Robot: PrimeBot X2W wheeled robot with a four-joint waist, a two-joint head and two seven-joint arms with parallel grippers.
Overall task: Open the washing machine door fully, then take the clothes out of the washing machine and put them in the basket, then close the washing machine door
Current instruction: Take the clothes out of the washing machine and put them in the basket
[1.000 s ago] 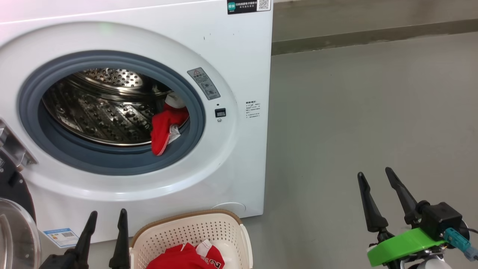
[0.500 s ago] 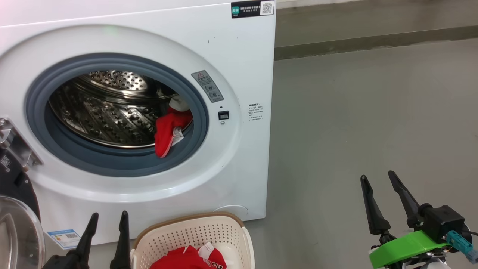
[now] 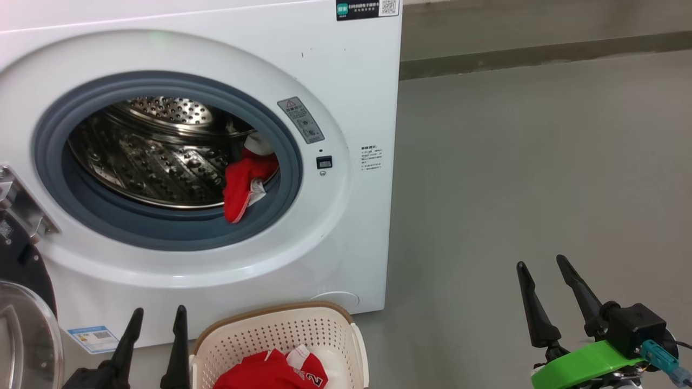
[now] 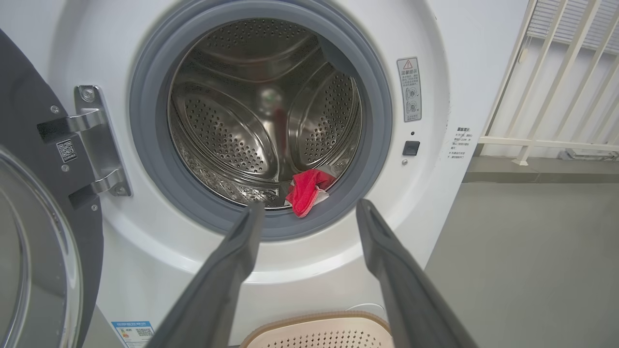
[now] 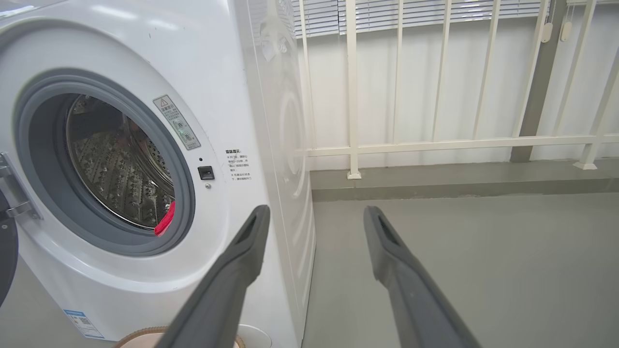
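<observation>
The white washing machine (image 3: 346, 97) stands with its door (image 3: 24, 329) swung wide to the left; the black rim and glass bowl show at the lower left, and again in the left wrist view (image 4: 34, 232). A red and white garment (image 3: 246, 181) hangs over the drum's lower right edge onto the grey gasket, also visible as red cloth (image 4: 309, 191) and a red sliver (image 5: 165, 220). The cream basket (image 3: 281, 332) stands on the floor before the machine, holding red clothes (image 3: 270, 373) with a white 2. My left gripper (image 3: 157, 313) is open beside the basket. My right gripper (image 3: 540, 262) is open over bare floor.
Grey floor (image 3: 513, 162) stretches to the right of the machine, ending at a low kerb. White railing bars (image 5: 435, 142) stand behind it. The steel door hinge (image 4: 99, 140) sits on the left of the opening. The basket rim (image 4: 314, 321) lies just under my left fingers.
The head camera has shifted slightly, so the whole picture has moved a little. The right gripper sits a touch lower in view. Clothes, basket and door are as before.
</observation>
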